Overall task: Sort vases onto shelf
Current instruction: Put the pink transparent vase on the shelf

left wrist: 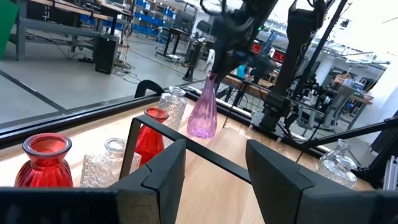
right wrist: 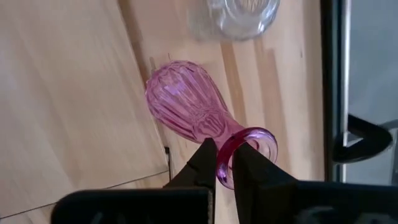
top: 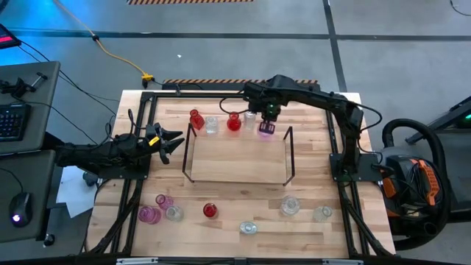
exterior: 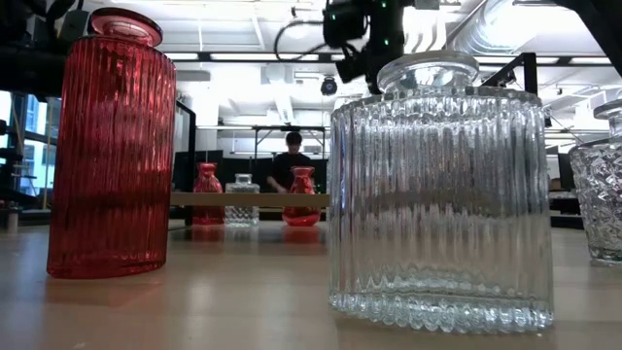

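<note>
Right wrist view: the right gripper pinches the rim of a ribbed, bulb-bodied pink glass vase at the wire-framed shelf's far right edge.

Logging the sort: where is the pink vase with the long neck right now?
In the high view the pink vase hangs near the shelf's far right corner, right of a red vase, its rim pinched by the right pincer.

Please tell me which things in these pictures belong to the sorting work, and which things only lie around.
Belonging to the job:
- pink vase, its rim pinched by the right gripper
- red vases and clear vases on the table
- shelf
- left gripper, open, waiting at the table's left

Just lying about:
- keyboard
- mouse
- yellow cable
</note>
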Controlling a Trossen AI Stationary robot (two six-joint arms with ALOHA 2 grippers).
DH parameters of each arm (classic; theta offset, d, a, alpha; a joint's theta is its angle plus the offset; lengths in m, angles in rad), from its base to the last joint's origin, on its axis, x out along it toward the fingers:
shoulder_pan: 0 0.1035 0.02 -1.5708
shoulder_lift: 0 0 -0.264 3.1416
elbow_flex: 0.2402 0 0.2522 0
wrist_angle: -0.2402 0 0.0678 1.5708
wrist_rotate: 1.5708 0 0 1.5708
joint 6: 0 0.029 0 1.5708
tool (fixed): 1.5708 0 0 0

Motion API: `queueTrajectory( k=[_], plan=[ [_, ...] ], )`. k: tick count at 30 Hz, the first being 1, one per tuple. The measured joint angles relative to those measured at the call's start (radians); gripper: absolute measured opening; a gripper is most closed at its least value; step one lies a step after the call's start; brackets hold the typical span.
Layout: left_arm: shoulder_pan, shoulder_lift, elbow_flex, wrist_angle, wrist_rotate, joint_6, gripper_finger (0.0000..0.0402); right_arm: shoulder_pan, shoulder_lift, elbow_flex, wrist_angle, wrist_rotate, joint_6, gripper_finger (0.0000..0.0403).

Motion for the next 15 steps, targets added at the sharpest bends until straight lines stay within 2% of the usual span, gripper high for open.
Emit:
queueTrajectory(
  k=[8, 15],
  plan=[
    [0.000, 0.000, 0.000, 0.000, 0.000, 0.000, 0.0158, 0.079, -0.002, 0.125, -0.086, 0.008, 0.077, 0.0003],
    [0.000, 0.000, 0.000, 0.000, 0.000, 0.000, 0.0158, 0.206, -0.003, 0.124, -0.112, -0.004, 0.156, 0.0002]
  ],
)
